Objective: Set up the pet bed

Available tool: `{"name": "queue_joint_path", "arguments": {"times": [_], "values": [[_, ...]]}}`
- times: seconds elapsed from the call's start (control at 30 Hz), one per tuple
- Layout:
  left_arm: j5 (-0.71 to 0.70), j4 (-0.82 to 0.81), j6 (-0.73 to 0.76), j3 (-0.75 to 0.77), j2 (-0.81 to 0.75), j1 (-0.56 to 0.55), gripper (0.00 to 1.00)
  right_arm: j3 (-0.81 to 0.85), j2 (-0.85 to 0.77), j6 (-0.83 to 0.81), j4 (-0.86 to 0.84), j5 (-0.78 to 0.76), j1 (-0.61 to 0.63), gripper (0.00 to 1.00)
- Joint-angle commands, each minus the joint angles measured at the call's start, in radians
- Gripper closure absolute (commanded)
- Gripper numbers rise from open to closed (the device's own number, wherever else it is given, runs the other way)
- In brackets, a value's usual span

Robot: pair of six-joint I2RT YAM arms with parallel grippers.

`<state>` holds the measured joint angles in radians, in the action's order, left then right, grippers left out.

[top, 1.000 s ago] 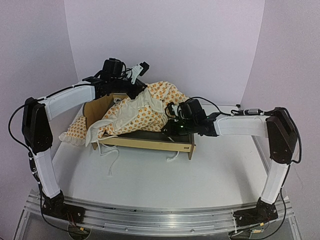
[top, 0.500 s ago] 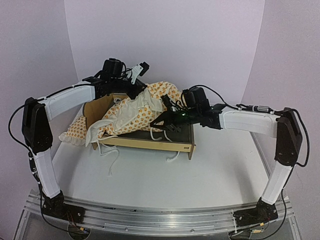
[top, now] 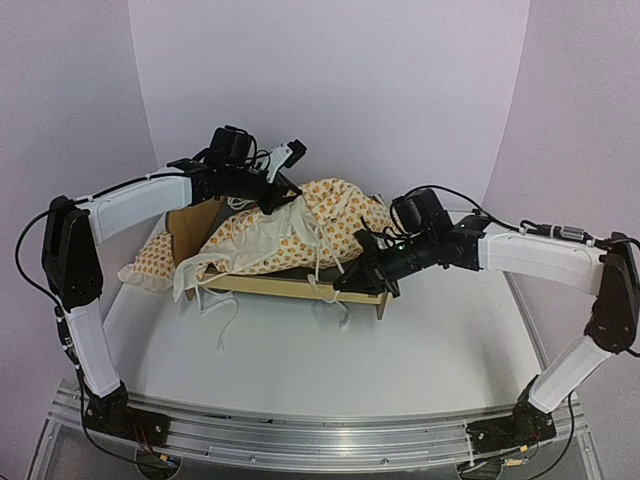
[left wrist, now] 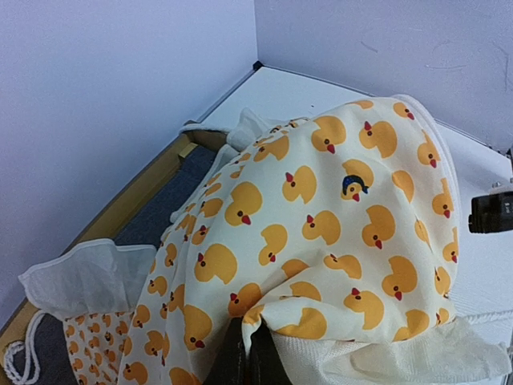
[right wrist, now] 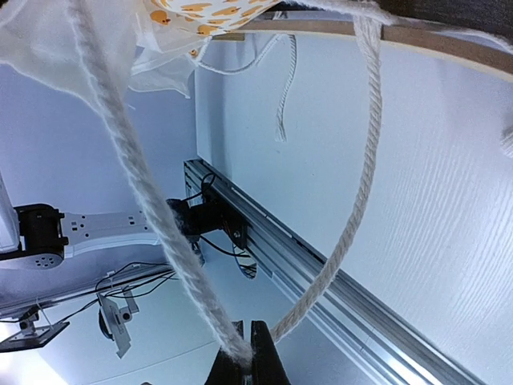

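Top external view: the pet bed (top: 262, 283) sits on the white table (top: 300, 370), toward its far side, with its tall headboard (top: 190, 216) at the left end. A cream cushion (top: 290, 232) printed with orange ducks is heaped over the bed, covering most of it and rising well above the frame. A small ruffled pillow (top: 150, 262) in a like print lies on the table just beside the headboard end, outside the frame.

The left gripper (top: 278, 196) reaches over the headboard from the left side of the bed and is closed on the cushion's fabric near the top of the heap. The left wrist view confirms this: its fingers (left wrist: 234, 362) are pinched together with a fold of the cushion (left wrist: 321, 216) between them, and the bed's plywood rail (left wrist: 132, 200) and dark base show beside the cloth.

The right gripper (top: 352, 283) hangs at the bed's near right corner, by the low end. In the right wrist view its jaws are pressed tight on a white twisted cord (right wrist: 136, 192) (one of the cushion's ties, it seems), which loops up from the gripper (right wrist: 244, 357) toward the bed's wooden edge (right wrist: 425, 46). More such cords dangle over the front rail onto the table.
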<state>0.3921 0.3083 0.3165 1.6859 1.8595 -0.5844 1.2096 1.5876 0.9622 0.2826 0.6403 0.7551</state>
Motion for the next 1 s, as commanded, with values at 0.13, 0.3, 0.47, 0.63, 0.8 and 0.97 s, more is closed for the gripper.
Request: {"name": "queue_joint_path", "arguments": {"times": [0.13, 0.3, 0.47, 0.63, 0.8, 0.97], "values": [[0.065, 0.012, -0.02, -0.047, -0.084, 0.029, 1.0, -0.112, -0.111, 0.167, 0.187, 0.037, 0.052, 1.0], [0.086, 0.016, -0.026, -0.08, -0.095, 0.029, 1.0, -0.022, -0.165, 0.2, 0.199, 0.026, 0.084, 1.0], [0.078, 0.006, -0.024, -0.079, -0.092, 0.029, 1.0, 0.091, -0.194, 0.205, 0.209, 0.008, 0.089, 1.0], [0.126, 0.022, -0.028, -0.09, -0.095, 0.028, 1.0, -0.092, -0.226, 0.207, 0.238, -0.009, 0.089, 1.0], [0.306, 0.135, 0.05, -0.12, -0.094, 0.016, 0.95, -0.225, -0.186, 0.158, 0.244, -0.051, 0.087, 0.76], [0.429, 0.333, 0.215, -0.09, -0.108, 0.015, 0.07, -0.25, -0.189, 0.086, 0.309, -0.129, 0.01, 0.46]]}}
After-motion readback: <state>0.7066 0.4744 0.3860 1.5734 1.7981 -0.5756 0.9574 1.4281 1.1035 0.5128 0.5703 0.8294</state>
